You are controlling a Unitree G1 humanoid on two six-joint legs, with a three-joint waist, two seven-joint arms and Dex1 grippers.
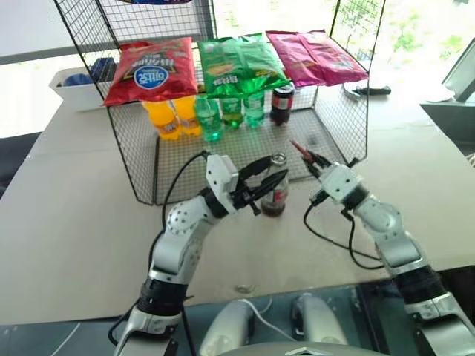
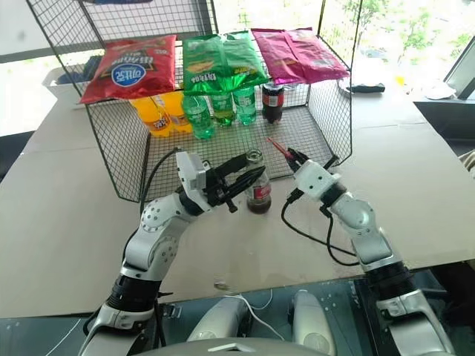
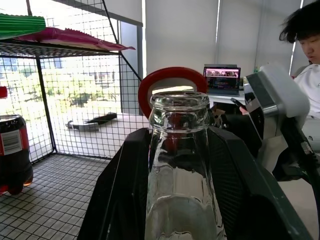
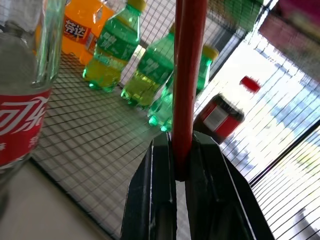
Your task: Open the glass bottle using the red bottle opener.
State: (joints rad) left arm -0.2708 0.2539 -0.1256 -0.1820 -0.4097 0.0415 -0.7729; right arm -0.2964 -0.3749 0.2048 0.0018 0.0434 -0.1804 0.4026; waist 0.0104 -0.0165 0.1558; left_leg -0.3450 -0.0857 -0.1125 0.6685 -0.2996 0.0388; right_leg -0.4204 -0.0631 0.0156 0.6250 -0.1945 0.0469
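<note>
Glass bottle (image 1: 275, 190): upright on the tan table (image 1: 67, 215), just in front of the wire rack's (image 1: 349, 119) open front edge; dark drink low inside. In the left wrist view the mouth looks open, no cap seen on it.
Left gripper (image 1: 261, 185): closed partway around the bottle, one black finger on each side of the glass; holding it.
Right gripper (image 1: 318, 165): clamped tight on the red bottle opener (image 1: 300, 151), handle pinched between the two fingers, opener sticking out toward the rack.
Opener vs bottle: apart in the head views, opener to the bottle's right and slightly farther back; in the left wrist view the red loop shows just behind the bottle's mouth.
Open room: bare table to the left and in front of the arms, and to the right of the right arm; rack mesh close behind both grippers, its right wall near the opener's tip.
Writing: white script on the bottle's red label band, cut off, not readable in full; orange bottles (image 1: 167, 117) carry characters large enough to read in the right wrist view; chip bag print not legible.
Rack floor: orange bottles, green bottles (image 1: 231, 111), dark cola bottle (image 1: 282, 103).
Rack top: red bag (image 1: 152, 70), green bag (image 1: 239, 65), pink bag (image 1: 315, 55).
Other: black cables looping from both wrists; a person and a laptop (image 3: 221, 80) behind, in the left wrist view.
</note>
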